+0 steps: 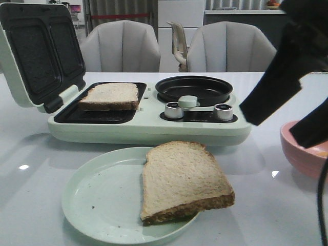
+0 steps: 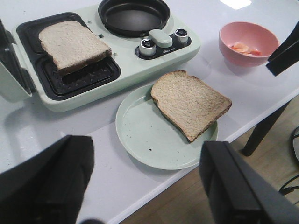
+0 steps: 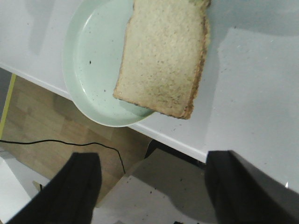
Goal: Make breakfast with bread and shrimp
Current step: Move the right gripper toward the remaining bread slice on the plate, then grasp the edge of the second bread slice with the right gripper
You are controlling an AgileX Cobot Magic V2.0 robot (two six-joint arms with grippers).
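Showing shrimp [image 2: 242, 47] in pink bowl [image 2: 233, 32] from left wrist and partly from exterior view, both arms' fingers wide, empty.

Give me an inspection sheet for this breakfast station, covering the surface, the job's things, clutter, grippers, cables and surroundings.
Surface: white glossy table, a few dark crumbs near its edge.
Job's things: one bread slice lies in the open sandwich maker; second bread slice sits on the pale green plate, overhanging its rim. Shrimp pieces lie in the pink bowl.
Clutter: nothing seen.
Grippers: left gripper open, empty, above the table's near edge; right gripper open, empty, past the table edge near the plate.
Cables: black cable on the floor.
Surroundings: two grey chairs behind the table; wooden floor.
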